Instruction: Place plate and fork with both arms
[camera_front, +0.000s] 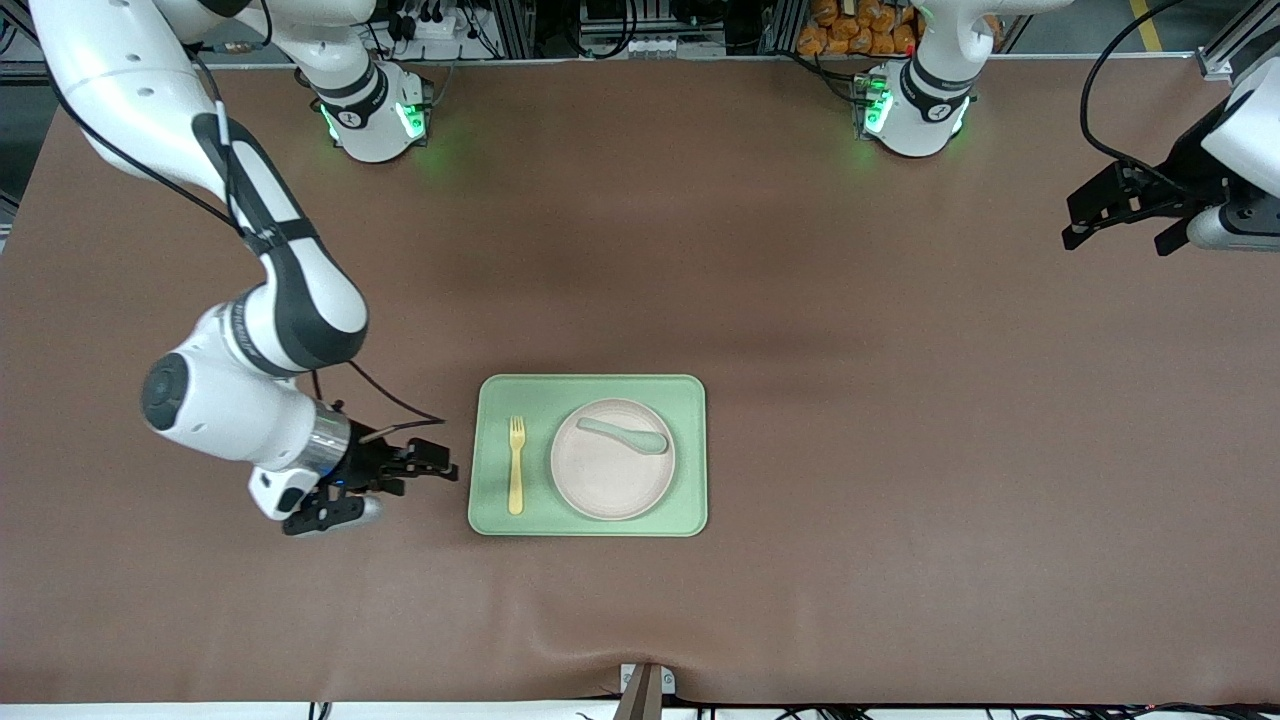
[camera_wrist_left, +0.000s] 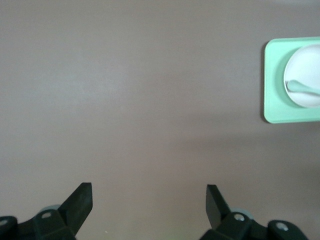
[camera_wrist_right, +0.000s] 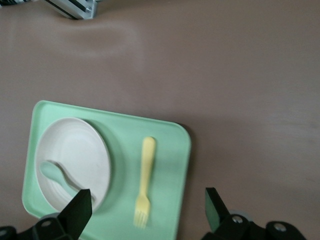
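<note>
The cream plate (camera_front: 612, 470) lies on a light-green tray (camera_front: 588, 388) with a grey-green spoon (camera_front: 625, 436) resting in it. The pale-yellow fork (camera_front: 516, 465) lies flat on the tray beside the plate, toward the right arm's end. My right gripper (camera_front: 432, 460) hangs open and empty over the bare table just off that end of the tray. Its wrist view shows the fork (camera_wrist_right: 145, 175), plate (camera_wrist_right: 75, 150) and tray (camera_wrist_right: 170, 150) past the open gripper (camera_wrist_right: 148, 197). My left gripper (camera_front: 1120, 240) waits open at the left arm's end, holding nothing (camera_wrist_left: 148, 192).
Brown table covering (camera_front: 900, 400) stretches all round the tray. The left wrist view catches the tray's corner (camera_wrist_left: 272, 100) with the plate (camera_wrist_left: 305, 65) and spoon (camera_wrist_left: 302, 87). The arm bases (camera_front: 375, 115) (camera_front: 915, 105) stand at the table's back edge.
</note>
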